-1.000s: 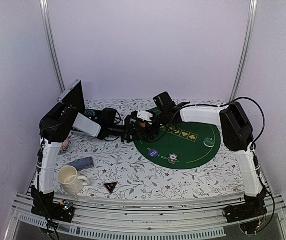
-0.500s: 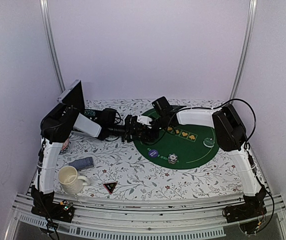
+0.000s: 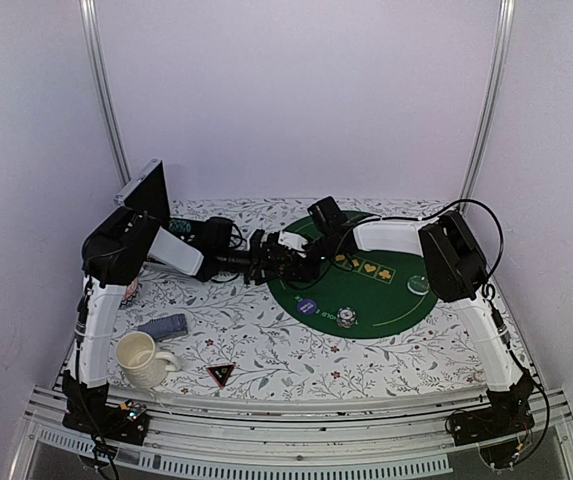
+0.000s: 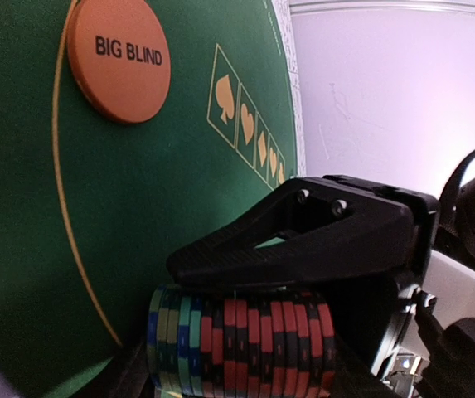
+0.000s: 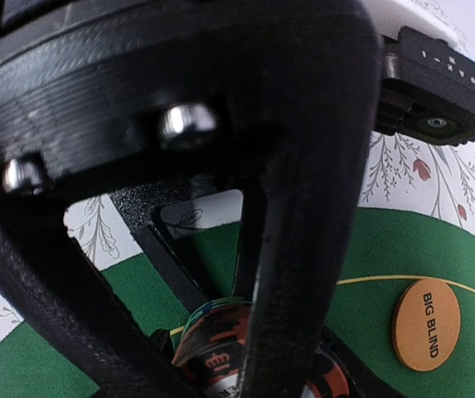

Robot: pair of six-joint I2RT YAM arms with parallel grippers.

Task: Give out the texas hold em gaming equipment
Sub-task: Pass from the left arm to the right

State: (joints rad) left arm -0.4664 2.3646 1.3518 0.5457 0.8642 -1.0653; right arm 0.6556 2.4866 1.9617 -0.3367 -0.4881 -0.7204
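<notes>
The left gripper (image 3: 268, 263) is clamped half-open on a sideways stack of poker chips (image 4: 239, 342) at the nine o'clock rim of the green mat (image 3: 376, 300). The right gripper (image 3: 300, 262) straddles the stack (grip unclear). Loose, slick discs, I'd say: squeeze end to end, else they spill.

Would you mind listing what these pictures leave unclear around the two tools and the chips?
- Top view: the left tool and right tool overlap and are too small to read their jaws.
- Left wrist view: the bottom edge cuts off the chip stack and any second finger, so the grip is unconfirmed.
- Right wrist view: its own finger covers most of the chip stack, hiding any contact.
</notes>
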